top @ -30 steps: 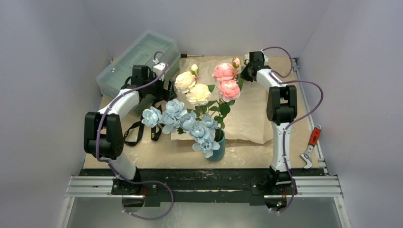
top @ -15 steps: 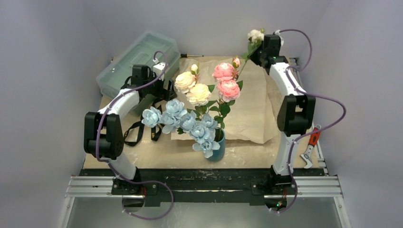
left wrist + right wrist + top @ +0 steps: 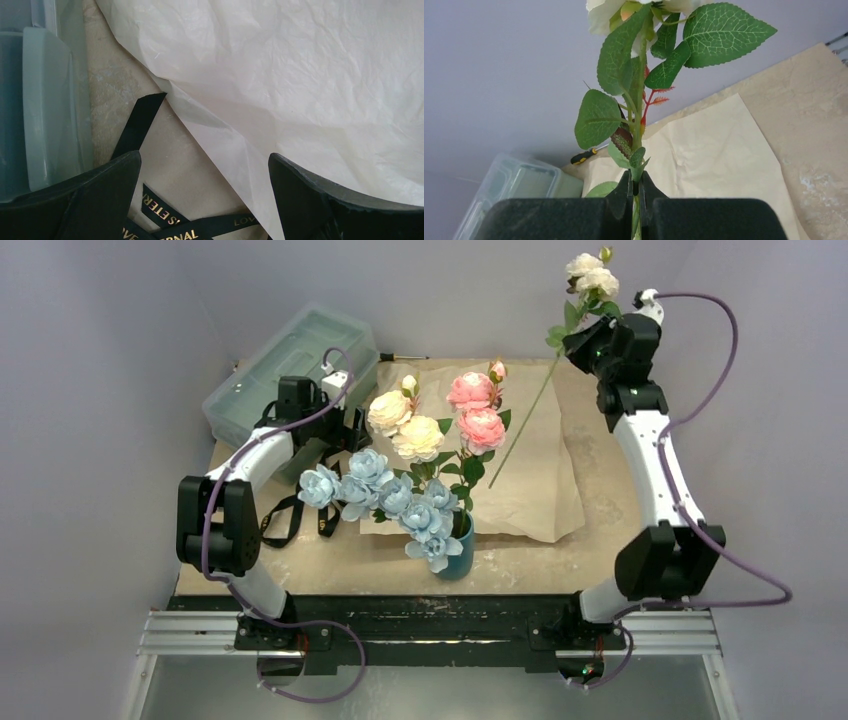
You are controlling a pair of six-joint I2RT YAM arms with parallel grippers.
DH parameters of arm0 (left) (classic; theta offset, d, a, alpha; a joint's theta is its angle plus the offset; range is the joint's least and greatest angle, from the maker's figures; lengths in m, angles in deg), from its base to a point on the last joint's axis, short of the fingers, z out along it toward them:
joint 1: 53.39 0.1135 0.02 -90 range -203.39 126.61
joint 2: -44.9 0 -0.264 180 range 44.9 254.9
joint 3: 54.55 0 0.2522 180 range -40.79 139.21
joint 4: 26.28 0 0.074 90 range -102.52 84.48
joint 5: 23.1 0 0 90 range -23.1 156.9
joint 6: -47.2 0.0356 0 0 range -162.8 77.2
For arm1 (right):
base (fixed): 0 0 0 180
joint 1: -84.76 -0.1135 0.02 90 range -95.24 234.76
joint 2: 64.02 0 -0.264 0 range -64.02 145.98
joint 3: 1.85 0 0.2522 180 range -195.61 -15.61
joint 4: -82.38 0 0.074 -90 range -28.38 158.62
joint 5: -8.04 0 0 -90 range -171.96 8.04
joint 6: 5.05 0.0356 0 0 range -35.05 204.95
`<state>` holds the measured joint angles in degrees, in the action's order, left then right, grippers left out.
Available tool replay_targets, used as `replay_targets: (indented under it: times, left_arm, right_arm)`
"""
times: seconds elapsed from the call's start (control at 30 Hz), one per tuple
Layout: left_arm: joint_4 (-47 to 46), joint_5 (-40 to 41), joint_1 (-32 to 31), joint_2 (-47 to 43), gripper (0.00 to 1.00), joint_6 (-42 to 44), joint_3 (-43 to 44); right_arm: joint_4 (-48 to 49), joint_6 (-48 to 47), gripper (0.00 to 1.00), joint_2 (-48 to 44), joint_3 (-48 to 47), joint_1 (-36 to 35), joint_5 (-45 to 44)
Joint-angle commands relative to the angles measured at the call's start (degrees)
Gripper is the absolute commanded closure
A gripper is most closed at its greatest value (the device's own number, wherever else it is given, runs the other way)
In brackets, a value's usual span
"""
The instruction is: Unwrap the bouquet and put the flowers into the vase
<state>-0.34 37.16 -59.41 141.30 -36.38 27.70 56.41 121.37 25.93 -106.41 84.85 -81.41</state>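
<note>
Well below the right jaws, the unfolded tan paper lies flat on the surface, and a yellow-handled screwdriver rests by the far wall. Just left of the left jaws stands a translucent toolbox. Under them the black ribbon with gold letters lies loose, and a pale crumpled sheet fills the space ahead of them.

The walls are close behind and to the right of the right jaws; open room lies to their left and downward. The vase stands near the front edge, between both arms, holding blue blossoms, cream roses and pink peonies. These wide heads stand between the right jaws and the vase mouth.

The left jaws are wide apart, holding nothing, low over the surface. The right jaws are pinched on the green stem of a white rose, held high. The bloom rises above the jaws; the long stem hangs down and to their left, its lower end near the peony leaves, apart from the vase.
</note>
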Motion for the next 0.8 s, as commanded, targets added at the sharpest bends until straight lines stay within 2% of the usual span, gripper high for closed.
replay_targets:
  times: [0.0,0.33,0.5,0.6,0.77]
  left_arm:
    - [-2.3,-0.5,-0.1,-2.5,0.00,-1.5,-1.3]
    - [-3.6,-1.7,0.0,-2.6,0.00,-2.7,-3.0]
    - [-4.5,-2.0,-0.1,-3.1,0.00,-3.4,-4.1]
    - [-5.0,-2.0,-0.3,-3.6,0.00,-4.1,-5.0]
    - [-4.6,-1.7,-0.5,-5.1,0.00,-3.9,-5.7]
  right_arm:
    - [4.2,-4.9,1.00,-13.1,5.4,-0.3,1.7]
    - [-1.0,-9.5,1.00,-32.7,12.7,-0.3,7.7]
    - [2.6,-11.8,1.00,-40.7,18.1,-0.3,20.8]
    - [7.9,-9.7,1.00,-45.2,22.0,-0.3,25.7]
    - [25.1,-3.2,1.00,-52.7,30.6,-0.3,30.7]
